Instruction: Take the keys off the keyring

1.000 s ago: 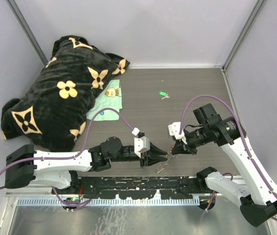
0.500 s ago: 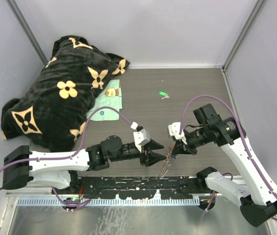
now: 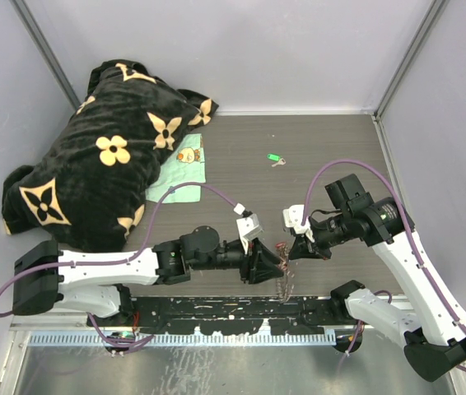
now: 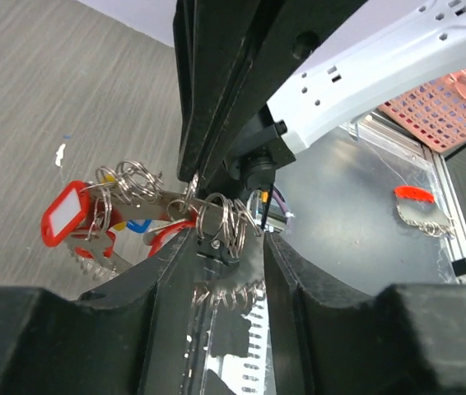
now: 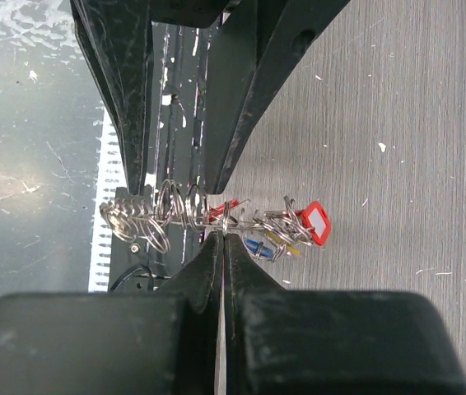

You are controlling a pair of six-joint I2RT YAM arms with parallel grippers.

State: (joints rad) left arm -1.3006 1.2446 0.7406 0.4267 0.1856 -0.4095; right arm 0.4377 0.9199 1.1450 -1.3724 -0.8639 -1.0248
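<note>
The keyring [image 5: 185,216] hangs edge-on in the air, a metal ring strung with several small split rings. My right gripper [image 5: 223,235] is shut on its rim. Keys with red [image 5: 316,223], blue [image 5: 257,245] and yellow [image 5: 291,250] tags bunch at its far end. My left gripper [image 4: 229,247] is open, with its fingers [image 4: 160,304] either side of the keyring's [image 4: 218,220] split rings and not closed on them. The red tag [image 4: 63,214] hangs to the back. In the top view the grippers meet near the front edge, left [image 3: 272,265] and right [image 3: 297,247], with the keyring [image 3: 283,262] between them.
A loose key with a green tag [image 3: 274,157] lies on the table further back. A black flowered blanket [image 3: 101,156] and a green cloth [image 3: 179,177] fill the back left. A black rail [image 3: 233,311] runs along the front edge under the grippers.
My left gripper has turned and dropped a little and its open fingers now straddle the keyring. My right gripper has kept its hold and barely moved.
</note>
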